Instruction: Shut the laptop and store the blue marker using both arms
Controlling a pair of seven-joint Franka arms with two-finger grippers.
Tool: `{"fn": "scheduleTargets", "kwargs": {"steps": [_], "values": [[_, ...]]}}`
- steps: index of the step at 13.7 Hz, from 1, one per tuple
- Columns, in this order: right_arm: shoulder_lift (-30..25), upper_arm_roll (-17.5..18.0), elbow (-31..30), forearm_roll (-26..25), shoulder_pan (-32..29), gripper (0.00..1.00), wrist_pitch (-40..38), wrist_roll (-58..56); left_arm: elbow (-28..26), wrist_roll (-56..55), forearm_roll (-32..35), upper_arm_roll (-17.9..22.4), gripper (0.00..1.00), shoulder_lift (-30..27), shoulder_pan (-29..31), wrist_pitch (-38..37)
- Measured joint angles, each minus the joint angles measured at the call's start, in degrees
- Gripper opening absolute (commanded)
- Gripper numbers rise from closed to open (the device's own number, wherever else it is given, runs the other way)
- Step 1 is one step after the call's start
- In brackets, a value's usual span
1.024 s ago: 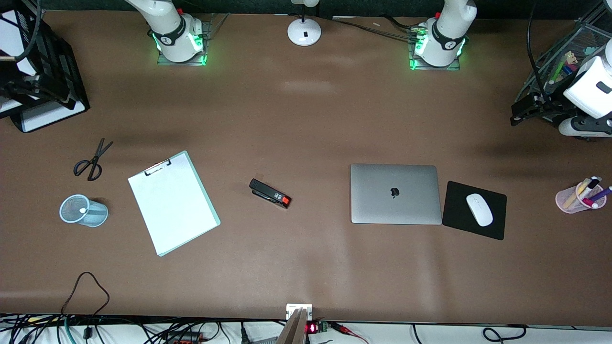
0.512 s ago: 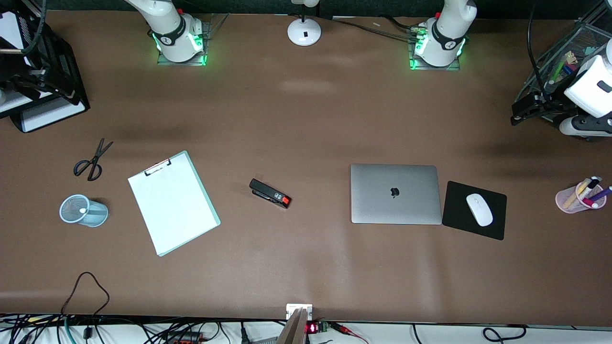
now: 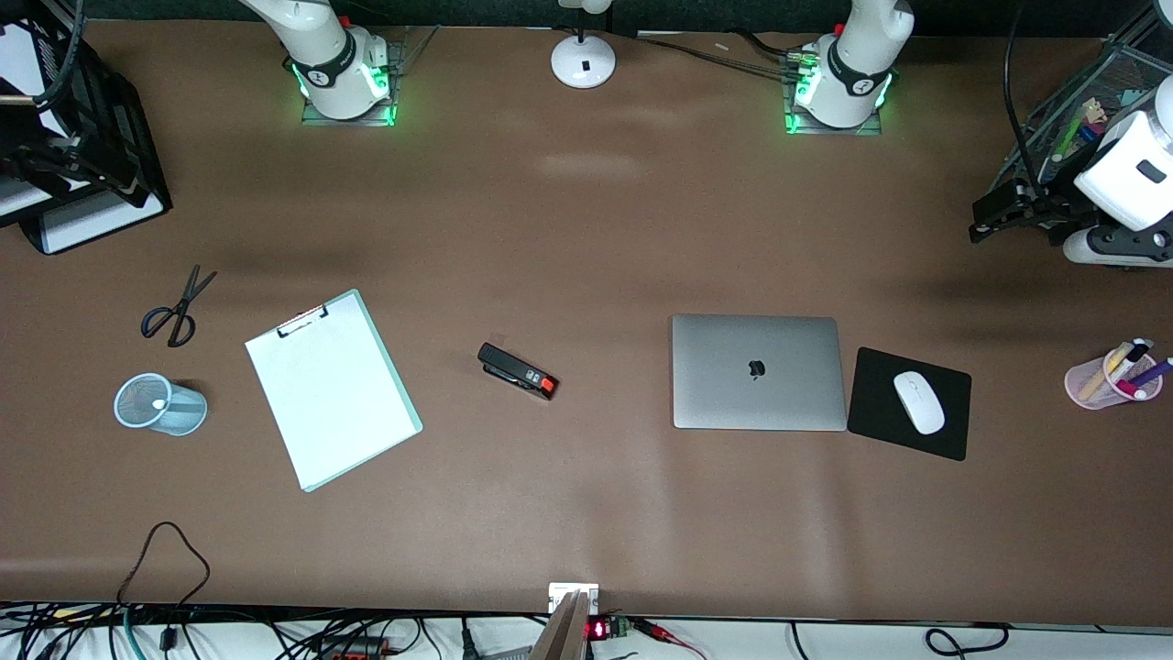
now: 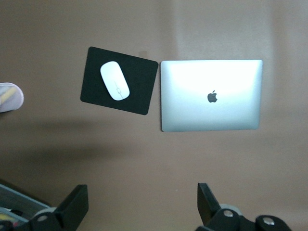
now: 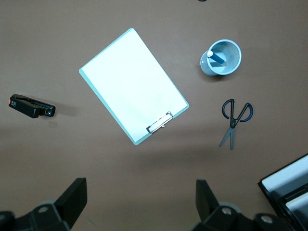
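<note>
The laptop (image 3: 758, 371) lies shut on the table, silver lid up with the dark apple logo; it also shows in the left wrist view (image 4: 211, 95). The blue marker (image 5: 219, 57) stands in a pale blue mesh cup (image 5: 230, 67), white end up. In the front view only its white end (image 3: 159, 403) shows in the cup (image 3: 174, 414). My left gripper (image 3: 1003, 209) hangs open and empty high over the left arm's end of the table; its fingers (image 4: 72, 207) frame bare table. My right gripper (image 3: 46, 160) hangs open and empty over the right arm's end (image 5: 142, 197).
A clipboard (image 3: 332, 387), a stapler (image 3: 518, 370) and scissors (image 3: 177, 307) lie on the table. A white mouse (image 3: 918, 401) sits on a black mouse pad (image 3: 948, 435) beside the laptop. A pink pen cup (image 3: 1095, 385), a mesh organiser (image 3: 1068, 101), a black tray (image 3: 119, 137) and a lamp base (image 3: 583, 62) stand at the edges.
The left arm's hand has drifted a little toward the table's middle and toward the bases. The right gripper has shifted slightly. Nothing on the table has moved.
</note>
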Motion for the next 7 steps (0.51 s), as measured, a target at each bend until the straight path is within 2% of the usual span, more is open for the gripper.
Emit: {"fn": "scheduleTargets", "kwargs": {"steps": [7], "values": [[0.1,0.0,0.0,0.0,-0.1,1.00,-1.0,-2.5,0.4,0.0,-0.3,-0.1,1.00,0.3,-0.4,0.0]]}}
